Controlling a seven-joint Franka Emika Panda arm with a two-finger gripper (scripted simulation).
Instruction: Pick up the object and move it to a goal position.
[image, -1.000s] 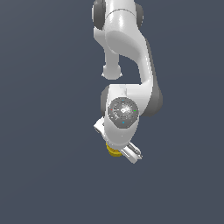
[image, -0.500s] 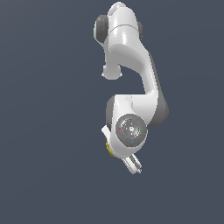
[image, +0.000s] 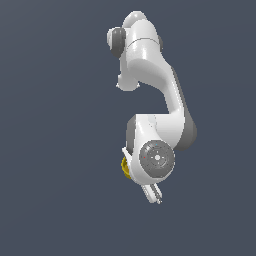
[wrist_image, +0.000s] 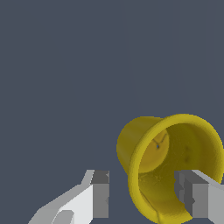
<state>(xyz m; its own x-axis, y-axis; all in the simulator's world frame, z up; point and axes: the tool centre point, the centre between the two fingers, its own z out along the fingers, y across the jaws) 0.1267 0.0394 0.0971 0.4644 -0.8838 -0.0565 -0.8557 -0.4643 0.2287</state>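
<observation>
The object is a small yellow cup (wrist_image: 175, 148) with a thick rim and a hollow inside; its opening faces the wrist camera. In the exterior view only a sliver of the yellow cup (image: 124, 167) shows, behind the white hand's edge on the exterior view's left. My gripper (wrist_image: 142, 194) is open. One finger (wrist_image: 100, 194) stands outside the cup's wall and the other finger (wrist_image: 197, 197) lies over its opening. Neither pad visibly presses the cup. In the exterior view the gripper (image: 154, 196) points down and to the exterior view's right, below the wrist.
The white arm (image: 150, 75) reaches down from the top of the exterior view and hides most of the cup. Around it lies a plain dark grey surface (image: 60, 150). No other objects show.
The wrist has sunk lower and shifted slightly to the exterior view's right. The arm's upper links have swung the same way. The yellow cup has stayed about where it was.
</observation>
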